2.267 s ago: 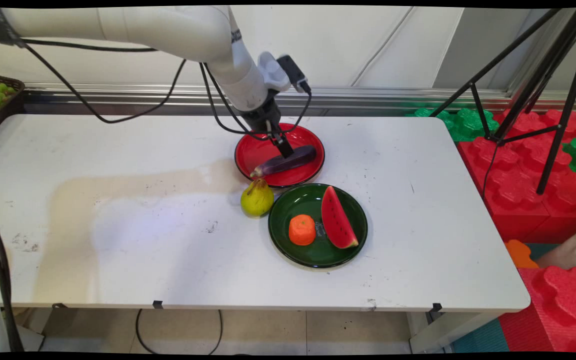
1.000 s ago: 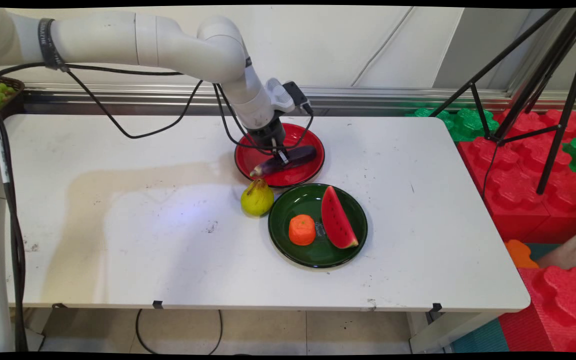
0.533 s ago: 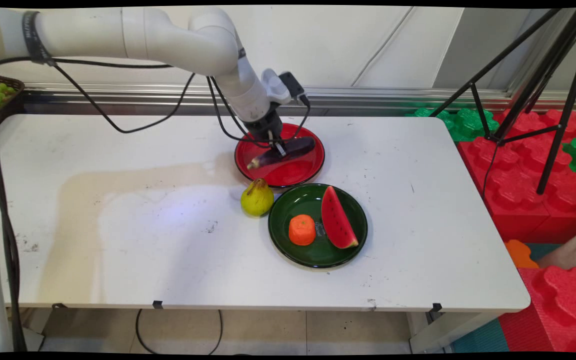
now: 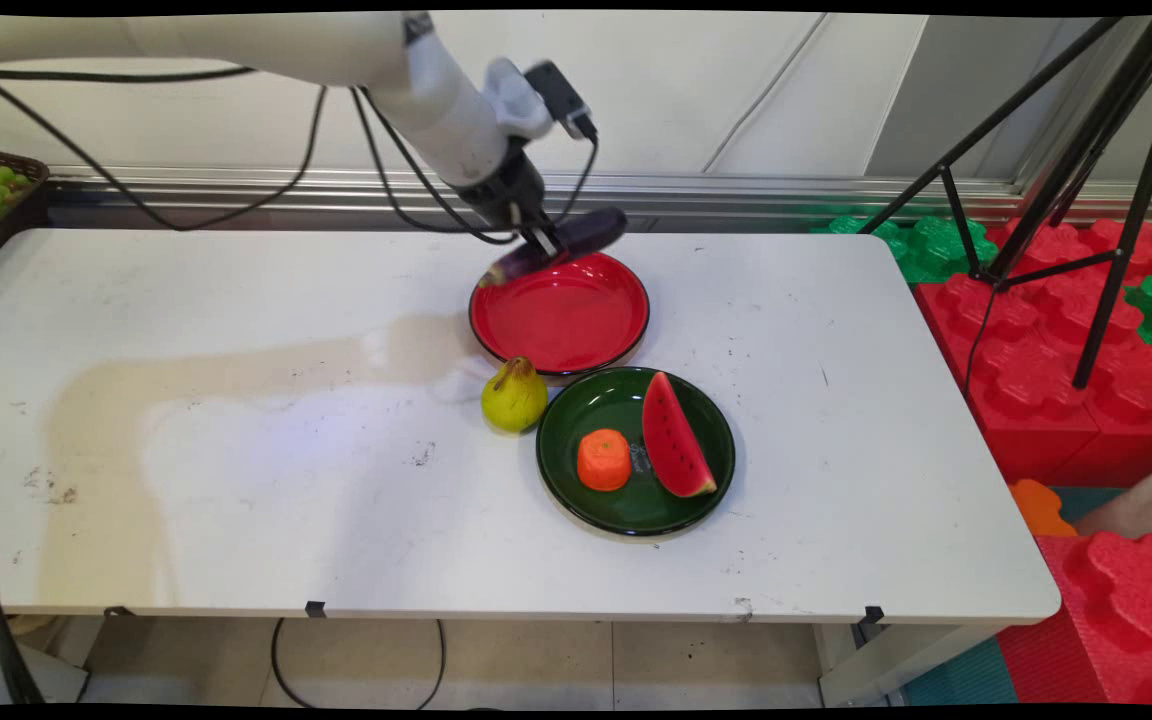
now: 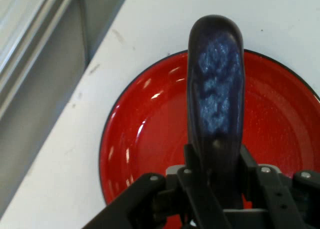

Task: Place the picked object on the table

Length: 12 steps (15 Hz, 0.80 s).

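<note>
Above red plate point(image 4: 576, 325), pincer point(image 4: 544, 243) grips eggplant point(image 4: 591, 230); stem end hidden in hand view

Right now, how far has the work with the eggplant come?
Done: the gripper is shut on the eggplant and has lifted it clear of the red plate, where it lay a second ago. In hand: it hangs above the plate's far rim. Left: it rests nowhere yet.

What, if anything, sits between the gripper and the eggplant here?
Nothing visible does: the gripper is shut on the eggplant, holding it in the air above the far side of the empty red plate.
</note>
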Motion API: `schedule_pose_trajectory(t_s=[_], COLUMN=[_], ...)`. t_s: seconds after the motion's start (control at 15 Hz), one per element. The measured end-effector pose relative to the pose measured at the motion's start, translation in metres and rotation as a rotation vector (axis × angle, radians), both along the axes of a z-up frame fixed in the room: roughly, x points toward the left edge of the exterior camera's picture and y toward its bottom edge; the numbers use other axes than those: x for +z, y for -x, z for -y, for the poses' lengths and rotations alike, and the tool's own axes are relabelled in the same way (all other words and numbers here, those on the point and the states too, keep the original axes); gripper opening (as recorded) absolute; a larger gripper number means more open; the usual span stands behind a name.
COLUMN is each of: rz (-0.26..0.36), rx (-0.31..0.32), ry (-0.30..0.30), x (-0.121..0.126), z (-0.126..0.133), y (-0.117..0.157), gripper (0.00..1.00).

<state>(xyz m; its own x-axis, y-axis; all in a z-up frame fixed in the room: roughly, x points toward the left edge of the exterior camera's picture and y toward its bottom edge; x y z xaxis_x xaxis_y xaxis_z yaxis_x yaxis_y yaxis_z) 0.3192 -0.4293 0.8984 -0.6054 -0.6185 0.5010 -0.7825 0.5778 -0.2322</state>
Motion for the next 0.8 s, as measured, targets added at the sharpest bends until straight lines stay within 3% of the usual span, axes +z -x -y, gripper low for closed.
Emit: schedule_pose_trajectory(t_s=[0.4,0.8], rz=[0.011,0.037], rx=[-0.019,-0.032], ry=[0.043,0.027], x=[0.034,0.042], z=[-0.043,-0.079], y=[-0.037,-0.079], gripper=[0.0,0.0])
